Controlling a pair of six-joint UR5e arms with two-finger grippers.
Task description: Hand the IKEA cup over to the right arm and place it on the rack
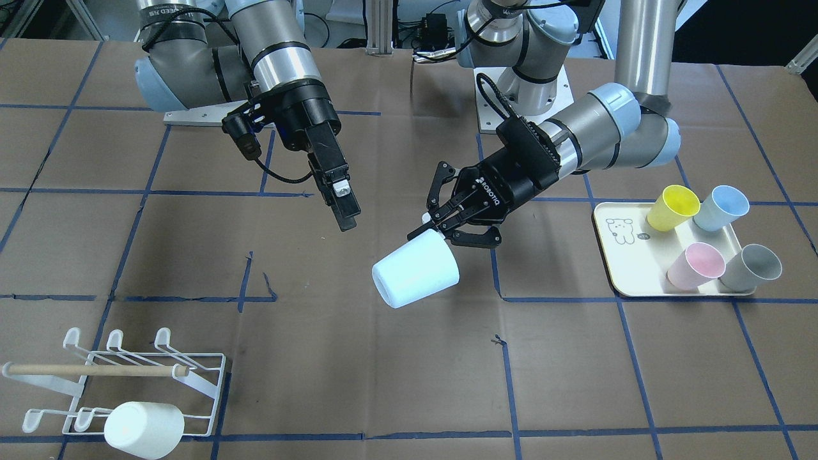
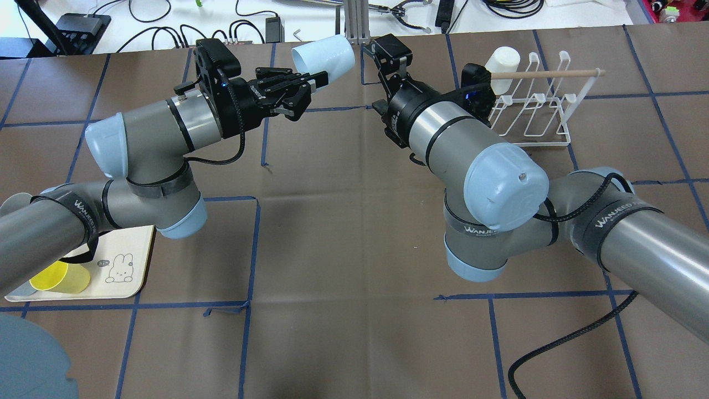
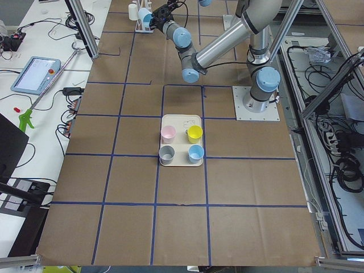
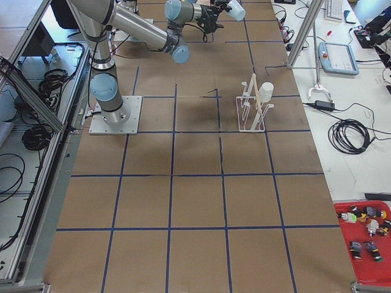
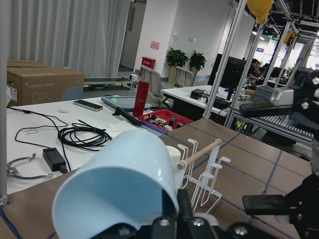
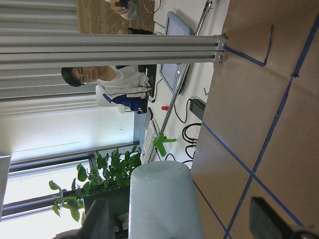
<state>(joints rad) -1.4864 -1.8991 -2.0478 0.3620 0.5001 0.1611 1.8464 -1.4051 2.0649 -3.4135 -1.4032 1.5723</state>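
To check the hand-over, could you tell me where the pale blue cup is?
In the front-facing view the pale blue cup hangs above mid-table, held at its rim by the left gripper, the open right gripper up-left of it.

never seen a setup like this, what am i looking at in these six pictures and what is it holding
Two robot arms stand at a table covered in brown paper with blue tape lines. Four pictures come from fixed cameras: one across the table facing the robot, one behind and above it, one at each end. The last two come from cameras on the wrists. The left arm holds a pale blue cup by its rim in shut jaws, up off the table. The right arm has its jaws open and pointed at that cup, not gripping it. On the table are a white wire rack with a white cup on it, and a cream tray carrying a yellow cup, a sky-blue cup, a pink cup and a grey cup.
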